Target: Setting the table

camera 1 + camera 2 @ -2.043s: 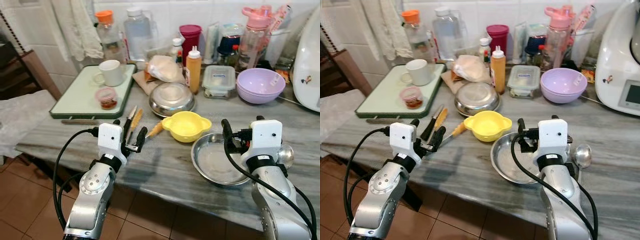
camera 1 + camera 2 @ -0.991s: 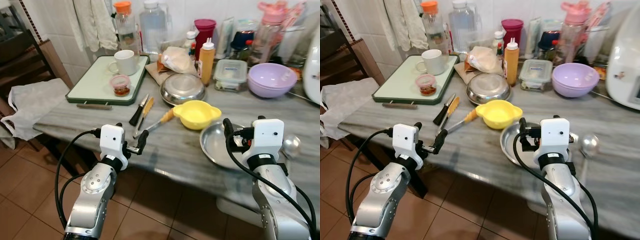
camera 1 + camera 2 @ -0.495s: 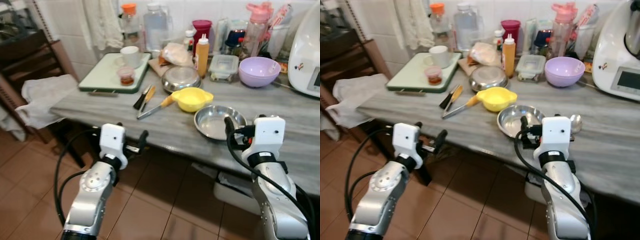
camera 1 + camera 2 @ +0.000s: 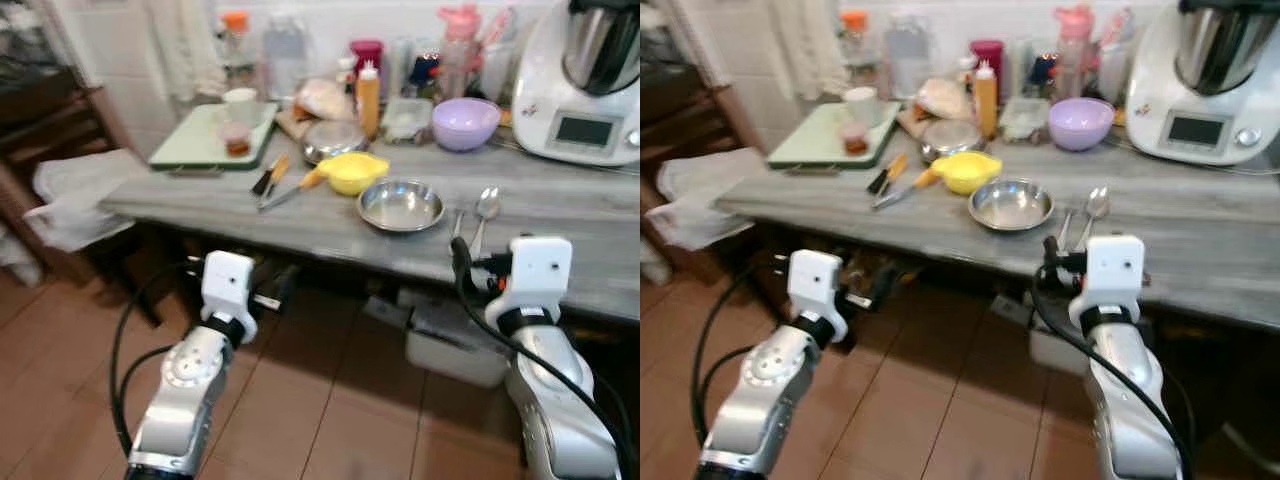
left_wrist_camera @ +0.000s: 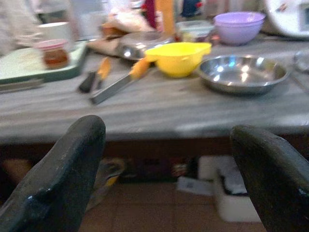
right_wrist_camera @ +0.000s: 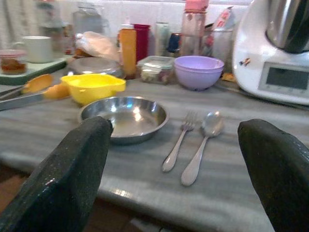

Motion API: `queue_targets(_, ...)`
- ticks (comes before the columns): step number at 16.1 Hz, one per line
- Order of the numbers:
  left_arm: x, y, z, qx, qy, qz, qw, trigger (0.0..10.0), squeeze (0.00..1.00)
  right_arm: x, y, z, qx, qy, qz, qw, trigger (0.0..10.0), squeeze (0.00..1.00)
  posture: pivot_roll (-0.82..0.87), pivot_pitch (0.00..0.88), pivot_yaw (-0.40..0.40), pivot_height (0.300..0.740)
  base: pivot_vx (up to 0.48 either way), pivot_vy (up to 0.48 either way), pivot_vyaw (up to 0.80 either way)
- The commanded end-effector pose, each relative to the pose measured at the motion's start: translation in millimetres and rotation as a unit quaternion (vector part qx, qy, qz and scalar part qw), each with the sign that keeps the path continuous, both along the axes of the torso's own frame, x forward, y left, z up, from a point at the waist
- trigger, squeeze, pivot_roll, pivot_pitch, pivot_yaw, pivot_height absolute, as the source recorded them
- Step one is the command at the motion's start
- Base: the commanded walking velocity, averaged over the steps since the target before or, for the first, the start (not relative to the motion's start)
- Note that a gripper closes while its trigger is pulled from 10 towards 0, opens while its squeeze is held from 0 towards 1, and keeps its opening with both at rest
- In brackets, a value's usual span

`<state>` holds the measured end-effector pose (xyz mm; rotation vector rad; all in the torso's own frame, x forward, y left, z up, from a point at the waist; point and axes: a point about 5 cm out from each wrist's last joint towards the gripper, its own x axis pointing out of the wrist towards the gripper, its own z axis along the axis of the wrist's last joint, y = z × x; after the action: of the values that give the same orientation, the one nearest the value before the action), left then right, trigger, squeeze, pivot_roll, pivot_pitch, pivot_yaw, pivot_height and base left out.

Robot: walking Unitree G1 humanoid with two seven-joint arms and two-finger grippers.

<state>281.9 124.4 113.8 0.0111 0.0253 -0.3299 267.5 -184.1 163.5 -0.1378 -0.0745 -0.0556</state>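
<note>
the steel plate [image 4: 1011,204] lies on the grey counter [image 4: 1200,240], near its front edge and about in the middle. just to its right lie a fork [image 6: 177,141] and a spoon [image 6: 201,147], side by side with the handles toward the robot, the fork nearer to the plate. touching the far left rim of the plate stands a yellow bowl [image 4: 966,171], and left of it lie knives [image 4: 892,183] with orange and black handles. behind the yellow bowl is an upside-down steel bowl [image 4: 949,139], and further left a pale green tray [image 4: 815,147] carries a white mug [image 4: 862,104] and a small jar with red lid [image 4: 851,138]. at the far side stand an orange sauce bottle [image 4: 986,98], a clear food box [image 4: 1025,117] and a purple bowl [image 4: 1081,123]. a white kitchen machine [image 4: 1205,85] with a small screen stands at the far right; any writing on it and on the bottles is too blurred to read.

the left tool [image 4: 862,293] hangs in front of the counter, higher than its top, with the fingers spread and nothing between them. the right tool [image 4: 1058,266] is at the counter's front edge, near the cutlery, also spread and empty. the floor [image 4: 940,430] has brown tiles.
</note>
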Motion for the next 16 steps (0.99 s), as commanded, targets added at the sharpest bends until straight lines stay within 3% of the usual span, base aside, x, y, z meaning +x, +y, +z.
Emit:
queue_targets(1,0.1,-1.4,-1.7,0.005,0.002,-0.002,1.000,10.0,0.00,-0.4,-1.4,-0.4,0.003,0.003,-0.002,1.000,10.0,0.00,-0.20,0.000,0.096,0.740,-0.326,0.000,-0.44)
queue_targets(11,0.1,-5.3,-4.4,0.006,0.006,-0.008,1.000,10.0,0.00,-2.5,-3.5,-3.4,0.002,0.010,-0.002,1.000,10.0,0.00,-0.20,0.000,0.097,0.740,-0.198,0.000,-0.50)
queue_targets(16,0.9,-6.2,-5.3,0.007,0.006,-0.009,1.000,10.0,0.00,-1.6,-2.9,-3.5,0.003,0.011,-0.001,1.000,10.0,0.00,-0.20,0.000,0.098,0.740,-0.250,0.000,-0.76)
